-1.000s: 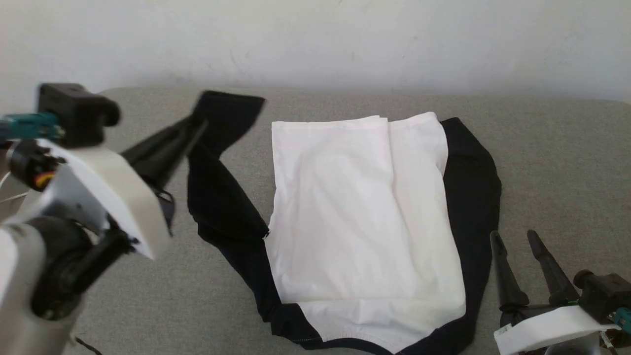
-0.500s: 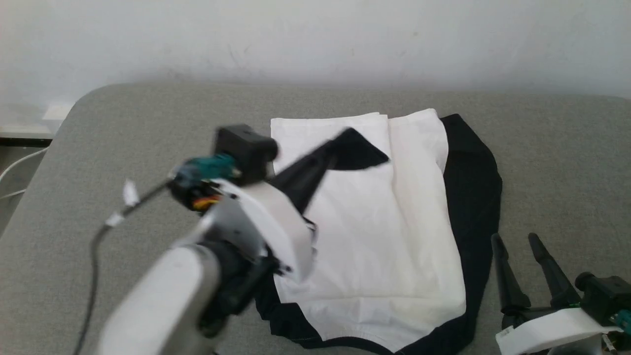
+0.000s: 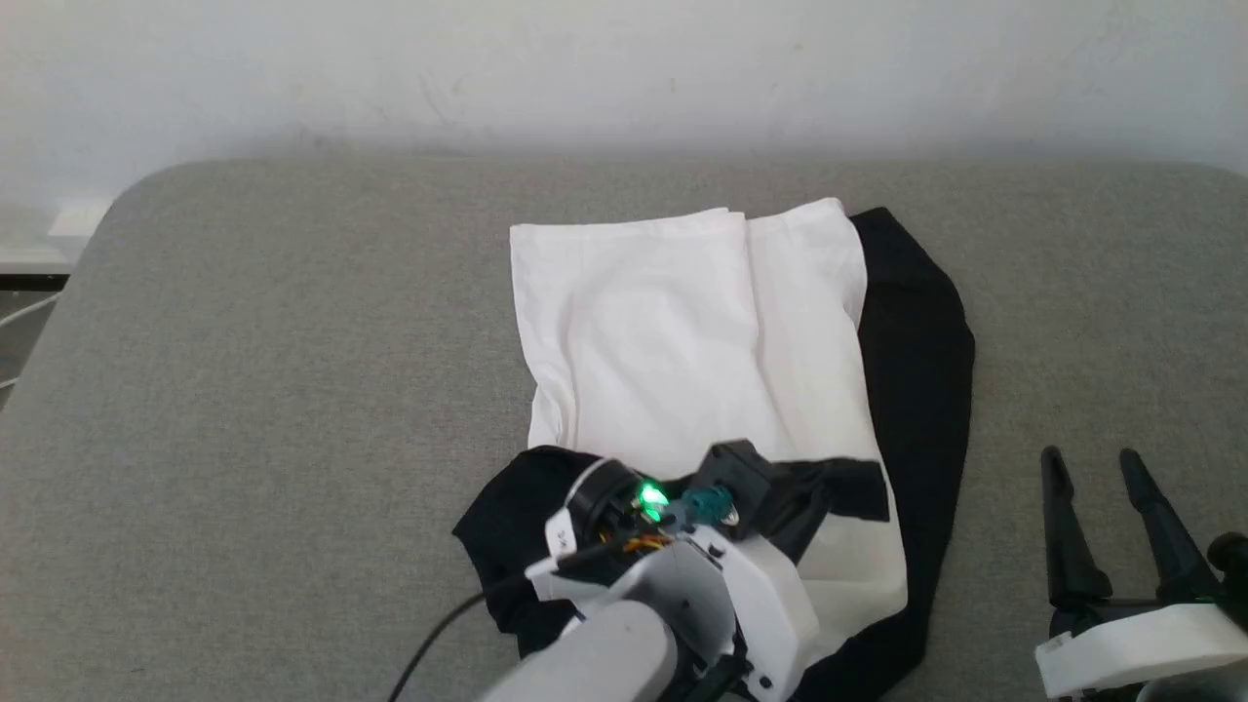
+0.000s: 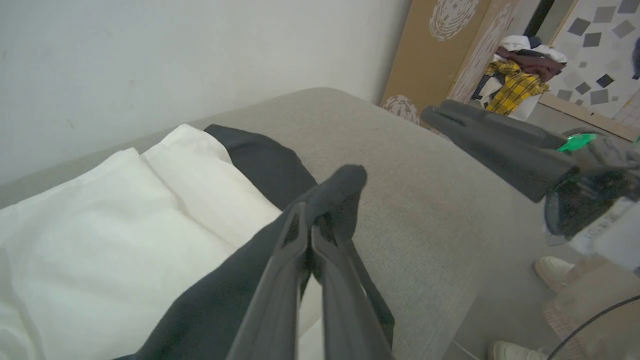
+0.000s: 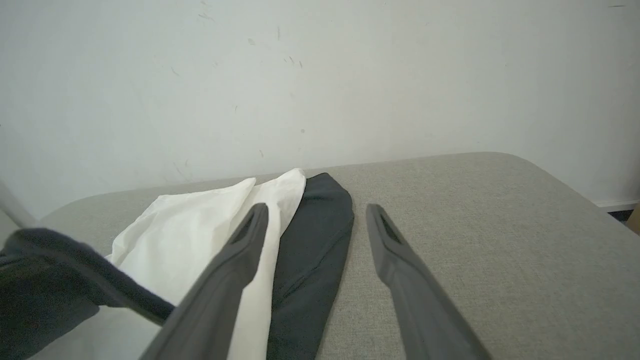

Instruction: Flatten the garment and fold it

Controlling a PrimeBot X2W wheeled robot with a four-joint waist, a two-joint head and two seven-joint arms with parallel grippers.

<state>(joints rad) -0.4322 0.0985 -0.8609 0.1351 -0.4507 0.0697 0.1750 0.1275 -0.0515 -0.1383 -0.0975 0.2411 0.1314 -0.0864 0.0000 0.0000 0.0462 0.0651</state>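
The garment (image 3: 682, 341) lies on the grey padded surface, its white body folded into a rough rectangle. One black sleeve (image 3: 921, 331) runs down its right side. My left gripper (image 3: 834, 483) is shut on the other black sleeve (image 3: 863, 487) and holds it across the near part of the white body. The left wrist view shows the shut fingers (image 4: 280, 280) pinching the sleeve end (image 4: 342, 192) above the white cloth (image 4: 100, 225). My right gripper (image 3: 1097, 468) stands open at the lower right beside the garment, holding nothing (image 5: 315, 212).
The grey padded surface (image 3: 273, 341) reaches a white wall (image 3: 624, 68) at the back, with bare room left and right of the garment. In the left wrist view a person's shoes (image 4: 550, 270), a brown board (image 4: 425, 55) and a heap of clothes (image 4: 520, 80) lie beyond the surface's edge.
My left gripper has swung the black sleeve from the far left across the white body to its near right part. The right gripper has stayed put and open.
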